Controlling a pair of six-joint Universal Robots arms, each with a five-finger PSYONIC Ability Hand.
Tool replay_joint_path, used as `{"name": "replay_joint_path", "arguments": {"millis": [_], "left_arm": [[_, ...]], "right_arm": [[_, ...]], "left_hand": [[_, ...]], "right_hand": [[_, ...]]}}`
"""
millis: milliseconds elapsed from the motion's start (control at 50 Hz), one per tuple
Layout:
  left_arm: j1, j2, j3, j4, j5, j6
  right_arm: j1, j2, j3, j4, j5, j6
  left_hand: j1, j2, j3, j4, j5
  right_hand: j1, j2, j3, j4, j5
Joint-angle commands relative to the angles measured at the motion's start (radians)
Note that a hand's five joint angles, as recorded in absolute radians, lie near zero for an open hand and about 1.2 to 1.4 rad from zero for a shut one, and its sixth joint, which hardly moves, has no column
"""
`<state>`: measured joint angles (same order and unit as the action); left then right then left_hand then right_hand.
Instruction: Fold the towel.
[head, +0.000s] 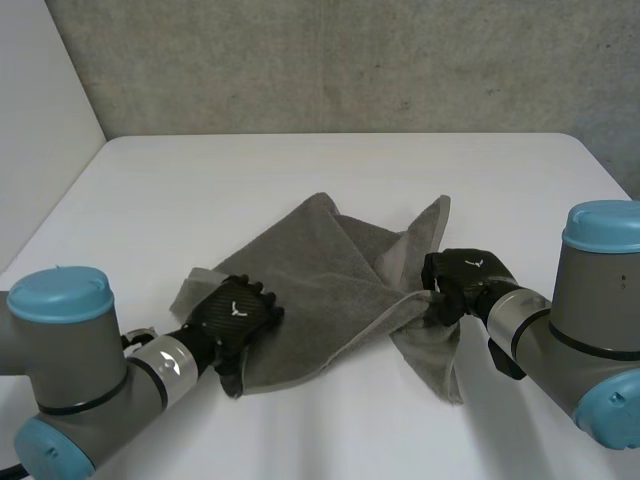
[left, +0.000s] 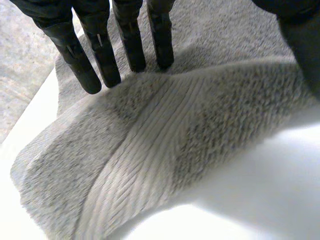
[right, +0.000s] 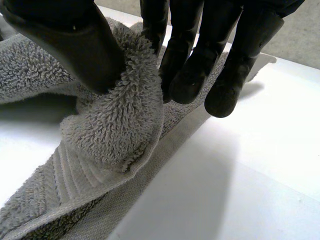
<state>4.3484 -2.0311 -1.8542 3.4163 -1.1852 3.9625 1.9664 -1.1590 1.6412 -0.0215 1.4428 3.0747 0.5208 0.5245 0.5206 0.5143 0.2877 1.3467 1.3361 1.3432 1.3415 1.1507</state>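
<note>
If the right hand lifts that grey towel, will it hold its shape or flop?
Probably floppy: the towel bunches where the right hand pinches it. Its looped pile looks grippy, so slipping seems unlikely. The left hand, pressing flat, may anchor that end.

The left arm (head: 90, 390) reaches forward, and its left hand (head: 236, 315) lies palm down with fingers (left: 102, 55) straight and side by side. Their tips rest on the towel (head: 320, 270), with the thumb (left: 300, 45) held well apart from them. The right arm (head: 570, 330) bends inward. The right hand (head: 462, 280) is curled, its thumb (right: 85, 50) and fingers (right: 190, 75) pinching a bunched fold of towel.
</note>
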Motion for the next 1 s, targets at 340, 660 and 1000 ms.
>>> {"name": "replay_joint_path", "arguments": {"millis": [340, 660, 1000], "left_arm": [[0.063, 0.015, 0.066, -0.229, 0.002, 0.041], [0.083, 0.078, 0.058, -0.221, -0.007, 0.044], [0.128, 0.120, 0.024, -0.135, -0.008, 0.024]], "right_arm": [[0.000, 0.009, 0.000, 0.000, -0.001, -0.008], [0.000, 0.012, -0.001, 0.000, -0.001, -0.010], [0.002, -0.014, -0.029, 0.043, -0.007, -0.040]], "left_hand": [[0.192, 0.188, 0.192, 0.198, 0.250], [0.553, 0.549, 0.553, 0.559, 0.611], [0.875, 0.872, 0.876, 0.882, 0.934]], "right_hand": [[0.050, 0.060, 0.053, 0.055, 0.071], [0.050, 0.060, 0.053, 0.055, 0.071], [0.050, 0.060, 0.053, 0.055, 0.071]]}}
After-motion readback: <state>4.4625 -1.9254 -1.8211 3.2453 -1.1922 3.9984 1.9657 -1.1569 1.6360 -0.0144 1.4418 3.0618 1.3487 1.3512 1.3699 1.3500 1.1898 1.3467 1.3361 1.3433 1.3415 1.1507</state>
